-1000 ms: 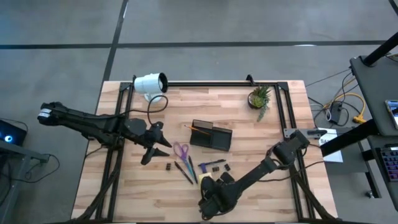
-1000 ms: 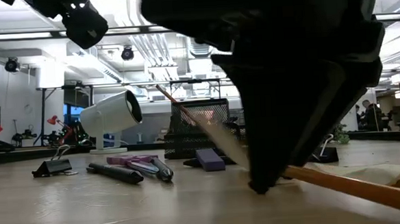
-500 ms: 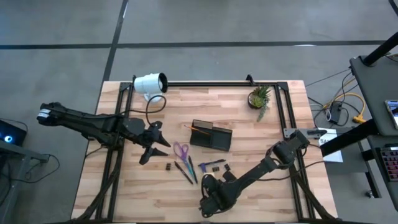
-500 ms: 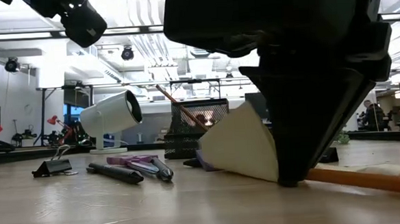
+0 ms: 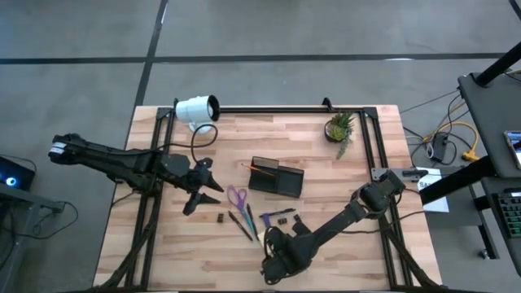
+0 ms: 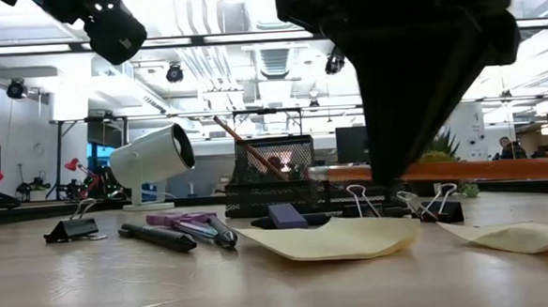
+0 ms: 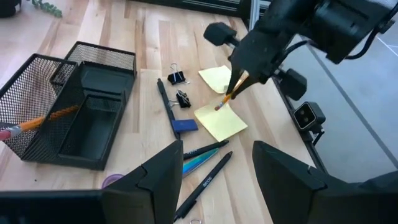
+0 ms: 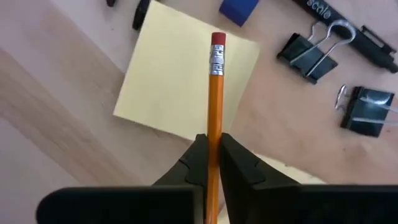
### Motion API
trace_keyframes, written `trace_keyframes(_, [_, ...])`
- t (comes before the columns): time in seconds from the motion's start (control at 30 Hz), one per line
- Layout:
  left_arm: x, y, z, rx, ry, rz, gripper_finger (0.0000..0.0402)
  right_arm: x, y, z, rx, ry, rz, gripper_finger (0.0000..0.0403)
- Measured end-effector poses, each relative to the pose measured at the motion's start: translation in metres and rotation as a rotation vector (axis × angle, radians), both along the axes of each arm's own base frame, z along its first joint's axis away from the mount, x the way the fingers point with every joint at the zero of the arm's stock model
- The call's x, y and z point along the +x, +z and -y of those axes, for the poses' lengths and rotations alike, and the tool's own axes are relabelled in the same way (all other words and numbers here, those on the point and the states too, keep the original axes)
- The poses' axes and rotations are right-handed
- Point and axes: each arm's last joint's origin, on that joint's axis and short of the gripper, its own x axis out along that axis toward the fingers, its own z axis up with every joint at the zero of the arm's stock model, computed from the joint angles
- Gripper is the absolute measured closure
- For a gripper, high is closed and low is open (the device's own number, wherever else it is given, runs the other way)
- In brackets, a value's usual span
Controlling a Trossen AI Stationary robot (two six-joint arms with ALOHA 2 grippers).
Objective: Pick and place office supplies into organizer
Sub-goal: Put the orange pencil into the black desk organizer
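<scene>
Near the table's front edge: right gripper point(image 8: 210, 163) is clamping an orange pencil point(image 8: 215, 93), holding it level above the wood.
Below the pencil: a yellow sticky note point(image 8: 186, 78) is lying flat, with a second note point(image 7: 217, 77) just beside it.
Beside the notes: binder clips point(image 8: 313, 51) and a small blue eraser point(image 8: 239, 10) are lying.
Mid-table: mesh organizer point(image 5: 277, 177) is holding another pencil point(image 7: 43, 119).
Left gripper point(image 5: 194, 194): hovering beside the purple scissors point(image 5: 237, 196), fingers parted and holding nothing.

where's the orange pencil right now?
The orange pencil is clamped in the right gripper, lifted over a yellow sticky note near the table's front edge, beside two binder clips.
</scene>
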Motion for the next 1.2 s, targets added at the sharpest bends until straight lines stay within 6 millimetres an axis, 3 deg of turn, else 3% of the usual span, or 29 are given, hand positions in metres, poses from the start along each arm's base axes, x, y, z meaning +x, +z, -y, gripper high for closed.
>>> trace_keyframes(0.53, [0.002,0.004,0.0,-0.052,0.025,0.03,0.0224,-0.004,0.042,-0.017,0.011,0.056,0.052,0.0326])
trace_keyframes(0.9, [0.001,0.001,0.0,-0.043,0.024,-0.002,0.0224,-0.005,0.043,-0.016,0.004,0.141,0.02,0.0301])
trace_keyframes(1.2, [-0.001,-0.018,0.0,-0.033,0.027,-0.067,0.0224,0.007,0.033,-0.032,0.183,0.271,0.063,0.0249])
